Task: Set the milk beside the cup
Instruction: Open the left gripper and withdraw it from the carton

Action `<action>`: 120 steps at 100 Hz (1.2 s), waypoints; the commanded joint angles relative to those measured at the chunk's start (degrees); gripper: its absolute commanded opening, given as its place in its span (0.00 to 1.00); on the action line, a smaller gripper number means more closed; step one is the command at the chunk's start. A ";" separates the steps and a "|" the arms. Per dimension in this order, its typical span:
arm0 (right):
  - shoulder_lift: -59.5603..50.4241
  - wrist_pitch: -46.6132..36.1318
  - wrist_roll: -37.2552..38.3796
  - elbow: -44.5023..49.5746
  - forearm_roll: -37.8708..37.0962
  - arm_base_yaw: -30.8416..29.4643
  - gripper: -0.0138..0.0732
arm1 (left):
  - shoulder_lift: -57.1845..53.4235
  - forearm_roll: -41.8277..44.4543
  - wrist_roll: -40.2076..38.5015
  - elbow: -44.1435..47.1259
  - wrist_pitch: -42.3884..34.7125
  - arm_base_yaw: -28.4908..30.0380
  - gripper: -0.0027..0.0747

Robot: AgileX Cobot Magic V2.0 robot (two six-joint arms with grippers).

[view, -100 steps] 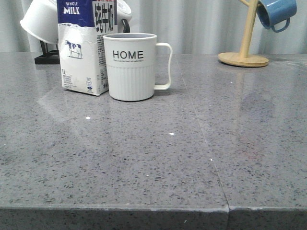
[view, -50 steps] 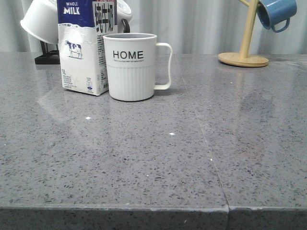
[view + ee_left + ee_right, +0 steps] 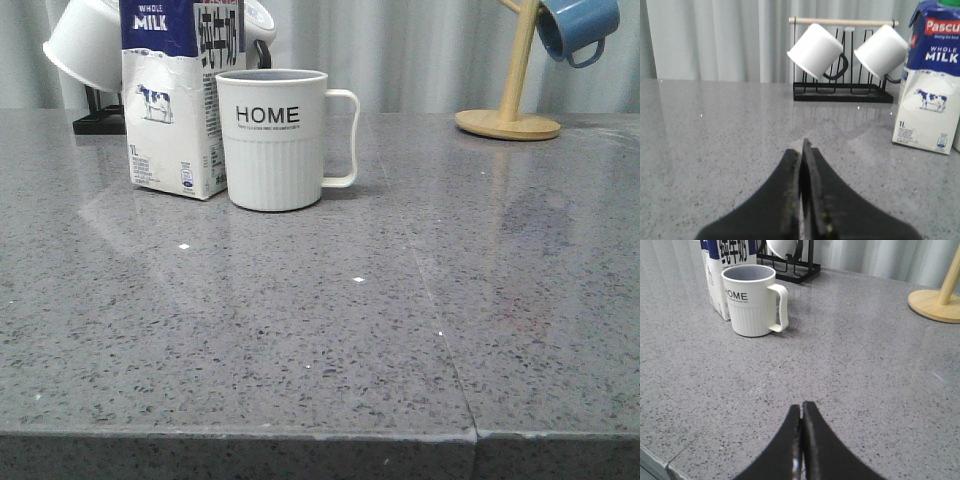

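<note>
Nothing is shifting on the table (image 3: 300,340) between the earlier front views and now. At the far left, white mugs (image 3: 815,50) are hanging on a black rack (image 3: 842,92). Next, the milk (image 3: 178,100) is standing upright just beside the cup (image 3: 272,138), apparently touching it, on the side away from the handle. Far right, a blue mug (image 3: 575,28) is hanging on a wooden stand (image 3: 510,118). The left gripper (image 3: 801,150) is sitting clenched and empty above the table, well apart from the carton. The right gripper (image 3: 801,412) is likewise clenched, holding nothing.
</note>
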 commanded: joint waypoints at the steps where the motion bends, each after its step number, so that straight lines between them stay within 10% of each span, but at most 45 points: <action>1: 0.57 -4.43 -0.04 -1.48 -0.27 -0.24 0.08 | -1.02 0.11 -0.08 3.54 -1.99 0.18 0.01; 84: 0.56 -7.98 -0.12 -1.24 -3.37 -1.02 0.08 | -0.93 0.11 -0.08 3.54 -2.12 0.18 0.01; 120: 0.37 -31.34 -0.64 11.72 -3.19 -26.36 0.08 | -0.93 0.11 -0.08 3.54 -2.12 0.18 0.01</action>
